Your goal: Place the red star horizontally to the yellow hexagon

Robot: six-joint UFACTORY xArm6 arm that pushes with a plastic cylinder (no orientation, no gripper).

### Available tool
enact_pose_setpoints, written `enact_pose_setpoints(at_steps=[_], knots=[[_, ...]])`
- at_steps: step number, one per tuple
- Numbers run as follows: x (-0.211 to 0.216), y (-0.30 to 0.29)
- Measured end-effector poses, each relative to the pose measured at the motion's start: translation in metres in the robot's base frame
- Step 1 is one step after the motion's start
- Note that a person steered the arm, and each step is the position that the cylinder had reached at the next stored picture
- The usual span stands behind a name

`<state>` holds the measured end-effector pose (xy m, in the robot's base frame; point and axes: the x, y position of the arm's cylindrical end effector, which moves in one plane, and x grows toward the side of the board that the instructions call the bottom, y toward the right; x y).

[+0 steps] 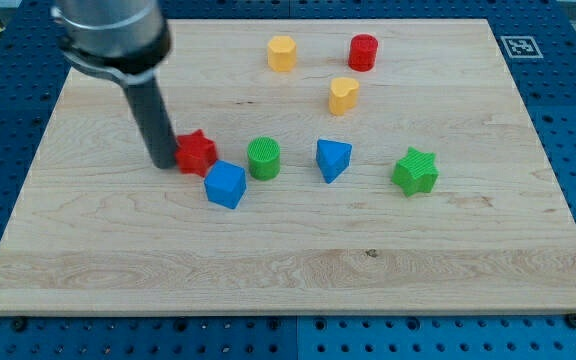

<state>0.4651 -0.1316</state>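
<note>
Red star [197,152], board's left-centre, our bare gripperless tip [163,163] touching its left side, holding nothing; risk, we judge: rightward push jams it into blue cube [225,185], missing yellow hexagon [282,53].

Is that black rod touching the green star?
No. My tip sits against the red star at the view's left, while the green star lies far off toward the right.

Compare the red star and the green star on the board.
The red star sits at the view's left, with my tip against its left side; the green star sits far right, untouched. The red star has a blue cube close by; the green star stands alone. Both share the star shape.
</note>
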Motion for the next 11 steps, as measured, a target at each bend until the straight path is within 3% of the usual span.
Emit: enact_pose_setpoints(at_steps=[3, 5, 7, 11], knots=[[0.028, 0.027], [0.014, 0.052], [-0.007, 0.022], [-0.09, 0.005]])
